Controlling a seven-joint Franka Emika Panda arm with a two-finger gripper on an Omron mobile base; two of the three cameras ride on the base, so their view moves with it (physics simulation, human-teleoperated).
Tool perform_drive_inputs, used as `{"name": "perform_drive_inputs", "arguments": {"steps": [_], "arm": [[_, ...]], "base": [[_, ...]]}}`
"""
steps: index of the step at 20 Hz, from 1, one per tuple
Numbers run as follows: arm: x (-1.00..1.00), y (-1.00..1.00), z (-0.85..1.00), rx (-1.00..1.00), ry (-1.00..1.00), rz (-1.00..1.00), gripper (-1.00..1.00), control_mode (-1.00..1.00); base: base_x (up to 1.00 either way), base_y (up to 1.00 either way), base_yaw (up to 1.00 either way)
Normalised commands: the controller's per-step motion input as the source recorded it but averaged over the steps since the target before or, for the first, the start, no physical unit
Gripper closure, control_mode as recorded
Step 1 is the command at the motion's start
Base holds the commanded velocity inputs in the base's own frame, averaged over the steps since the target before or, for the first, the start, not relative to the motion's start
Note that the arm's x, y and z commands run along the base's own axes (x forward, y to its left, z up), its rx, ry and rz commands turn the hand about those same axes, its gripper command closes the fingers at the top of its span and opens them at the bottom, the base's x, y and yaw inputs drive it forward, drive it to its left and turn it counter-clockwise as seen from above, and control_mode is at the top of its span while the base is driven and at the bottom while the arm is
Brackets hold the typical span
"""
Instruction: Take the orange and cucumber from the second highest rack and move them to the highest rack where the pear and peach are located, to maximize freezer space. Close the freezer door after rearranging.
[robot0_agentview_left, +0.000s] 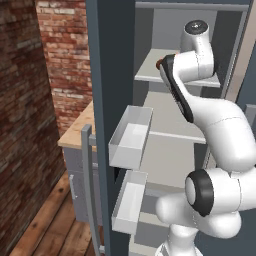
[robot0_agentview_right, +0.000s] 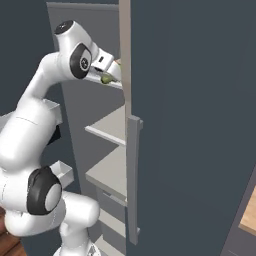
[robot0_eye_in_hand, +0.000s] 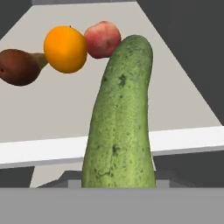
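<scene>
My gripper (robot0_agentview_right: 112, 71) is shut on the cucumber (robot0_eye_in_hand: 120, 127), a long green one that rises from the bottom of the hand view and hides the fingertips. Its far end reaches over the front edge of the highest rack (robot0_eye_in_hand: 52, 109). On that rack lie the orange (robot0_eye_in_hand: 65, 49), the reddish peach (robot0_eye_in_hand: 102, 39) behind it, and the brown pear (robot0_eye_in_hand: 17, 66) to its left. In the right base view a bit of the cucumber (robot0_agentview_right: 106, 78) shows under the hand at the top shelf. The second highest rack (robot0_agentview_left: 165, 120) lies below, bare where it shows.
The freezer door (robot0_agentview_left: 107, 100) stands open on the left, carrying two white bins (robot0_agentview_left: 131, 137) (robot0_agentview_left: 129, 202) and a grey handle (robot0_agentview_left: 89, 180). A dark panel with a vertical handle (robot0_agentview_right: 132, 175) stands close on the right. Brick wall (robot0_agentview_left: 30, 100) and wooden counter (robot0_agentview_left: 80, 127) lie left.
</scene>
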Motion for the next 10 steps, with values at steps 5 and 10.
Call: {"name": "perform_drive_inputs", "arguments": {"steps": [5, 10], "arm": [[0.75, -0.34, 0.0, 0.0, 0.0, 0.0, 1.0, -1.0], [0.76, -0.32, -0.06, 0.0, 0.05, 0.0, 1.0, -1.0]], "base": [[0.0, 0.0, 0.0], [0.0, 0.0, 0.0]]}}
